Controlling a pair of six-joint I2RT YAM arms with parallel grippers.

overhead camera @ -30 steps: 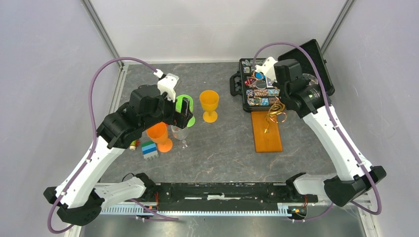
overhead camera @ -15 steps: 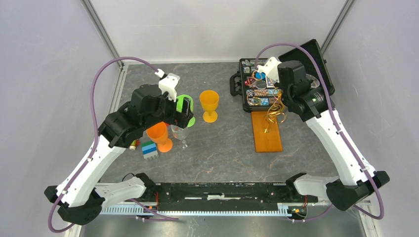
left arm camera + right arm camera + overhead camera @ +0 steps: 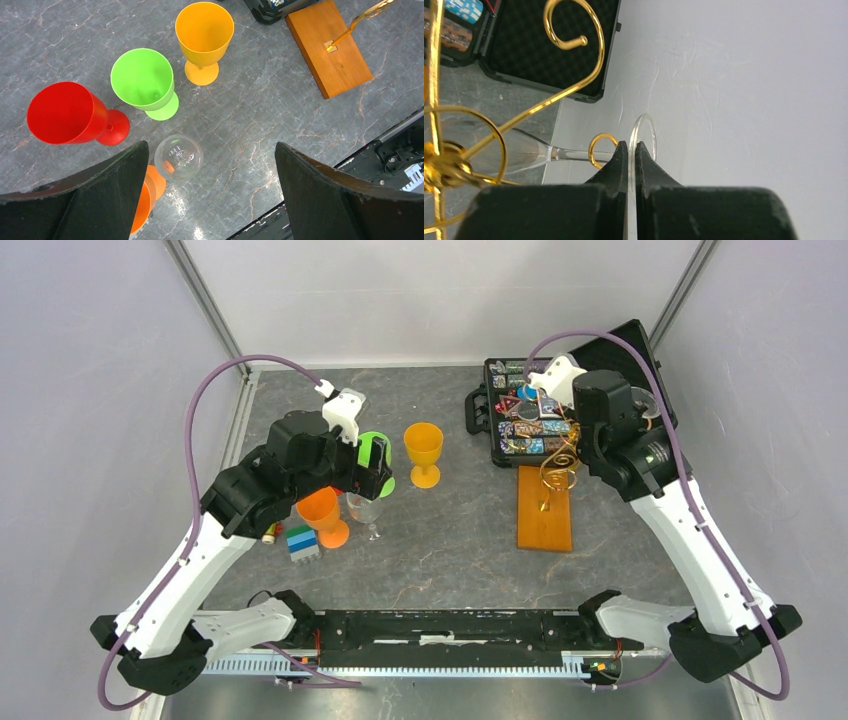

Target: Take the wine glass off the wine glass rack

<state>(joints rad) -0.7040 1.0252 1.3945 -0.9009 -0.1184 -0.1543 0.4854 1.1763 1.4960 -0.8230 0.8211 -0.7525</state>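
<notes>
Right end effector (image 3: pixel 632 147) is pinched shut on the thin round foot of the clear wine glass (image 3: pixel 544 149), which sits on the wine glass rack (image 3: pixel 545 510), its stem passing through 1 small gold curl. Light, slick and brittle, I judge; the stem would give a sturdier hold than the foot rim.

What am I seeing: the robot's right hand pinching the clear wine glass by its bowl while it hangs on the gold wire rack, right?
Not quite: the right hand pinches the clear wine glass by its flat round foot, not its bowl, which is at the stem's other end among the curls of the gold wire rack. The right wrist view shows it. The rest holds.
</notes>
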